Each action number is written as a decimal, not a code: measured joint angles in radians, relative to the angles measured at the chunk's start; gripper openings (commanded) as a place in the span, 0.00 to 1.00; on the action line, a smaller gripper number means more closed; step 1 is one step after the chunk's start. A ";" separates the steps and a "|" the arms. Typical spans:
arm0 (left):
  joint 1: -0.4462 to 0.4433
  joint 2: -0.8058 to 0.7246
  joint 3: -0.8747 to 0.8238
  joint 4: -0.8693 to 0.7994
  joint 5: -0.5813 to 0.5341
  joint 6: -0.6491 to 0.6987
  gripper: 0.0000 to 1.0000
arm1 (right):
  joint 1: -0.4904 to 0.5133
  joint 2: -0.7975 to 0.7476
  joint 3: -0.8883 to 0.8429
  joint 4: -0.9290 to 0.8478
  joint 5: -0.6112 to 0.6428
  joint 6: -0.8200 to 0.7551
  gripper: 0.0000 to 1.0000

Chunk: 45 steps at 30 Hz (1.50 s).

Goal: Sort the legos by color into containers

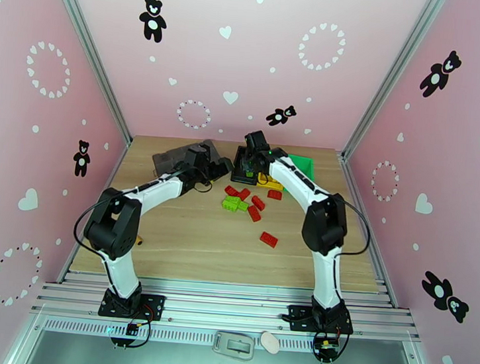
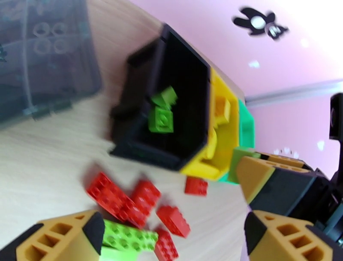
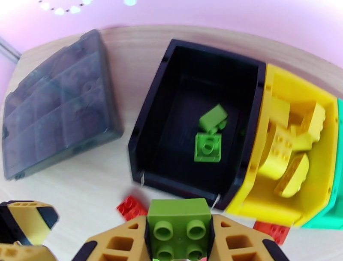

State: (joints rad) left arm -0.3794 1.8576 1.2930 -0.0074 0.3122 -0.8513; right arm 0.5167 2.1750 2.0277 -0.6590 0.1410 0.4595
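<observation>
Sorting about half done, I judge. Three containers: black bin point(image 3: 145, 128) holds two green legos point(image 3: 209, 139), yellow bin point(image 3: 300, 86) at least four yellow legos point(image 3: 278, 150), green bin point(image 3: 338, 214) contents unclear. My right gripper point(image 3: 179, 234) clamped on one green brick point(image 3: 179, 212) at black bin's near wall. My left gripper point(image 2: 173, 229), fingers apart, over table pile. Left: six red bricks point(image 1: 269, 239), about two loose green bricks point(image 1: 231, 204).

Scattered red legos point(image 2: 124, 199) before open black bin point(image 3: 148, 122)

You have no text, label, brand or number to read here; the pink walls point(image 1: 249, 60) carry bear decals point(image 1: 152, 18) and hearts point(image 1: 230, 97), without lettering.
</observation>
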 measured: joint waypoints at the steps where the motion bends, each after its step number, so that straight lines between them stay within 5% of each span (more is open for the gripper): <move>1: 0.008 0.010 0.009 -0.001 0.000 -0.001 0.91 | -0.006 0.026 0.036 -0.008 0.000 -0.001 0.31; 10: 0.017 0.024 0.013 0.004 0.018 -0.004 0.91 | -0.043 0.211 0.280 -0.073 -0.015 -0.019 0.54; 18: 0.013 0.002 -0.069 0.018 0.018 -0.003 0.91 | -0.049 0.211 0.272 -0.084 -0.037 -0.030 0.62; 35: -0.010 -0.259 -0.343 -0.004 -0.101 0.011 0.89 | 0.061 -0.157 -0.240 0.016 -0.087 -0.113 0.55; 45: -0.010 -0.411 -0.572 -0.022 -0.162 0.011 0.89 | 0.161 -0.204 -0.497 0.082 -0.124 -0.130 0.56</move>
State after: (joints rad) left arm -0.3889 1.4467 0.7208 -0.0292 0.1501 -0.8402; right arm 0.6781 1.9713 1.5307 -0.5774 0.0174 0.3294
